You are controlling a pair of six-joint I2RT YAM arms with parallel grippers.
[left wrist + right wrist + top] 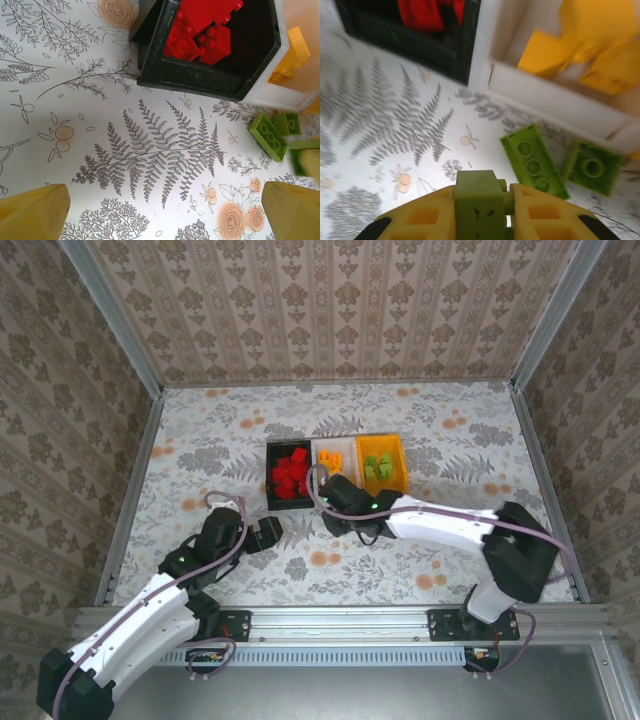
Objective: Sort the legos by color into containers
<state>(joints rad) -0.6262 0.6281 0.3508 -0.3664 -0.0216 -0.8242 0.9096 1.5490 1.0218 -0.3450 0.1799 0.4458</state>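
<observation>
1. Desk [200, 460]: covered with a printed fern and flower pattern. Three bins stand in a row at its centre, side walls touching: black bin [274, 480], white bin [322, 452], orange bin [399, 465].
2. Contents: red legos [200, 30] lie in the black bin, orange legos [292, 52] in the white bin, and green legos [377, 465] in the orange bin.
3. Loose items: a long green lego [534, 161] and a square green lego [592, 167] lie side by side, studs down, on the desk just in front of the white bin's near wall.
4. Right hand [487, 210]: fingers pressed together on a light green lego [476, 192], pinched between the yellow pads just above the desk and near the two loose pieces.
5. Left hand [162, 215]: fingers spread wide with nothing between them, above bare desk in front of the black bin.
6. Markings: a small embossed mark on the black bin's near wall is too faint to read.
</observation>
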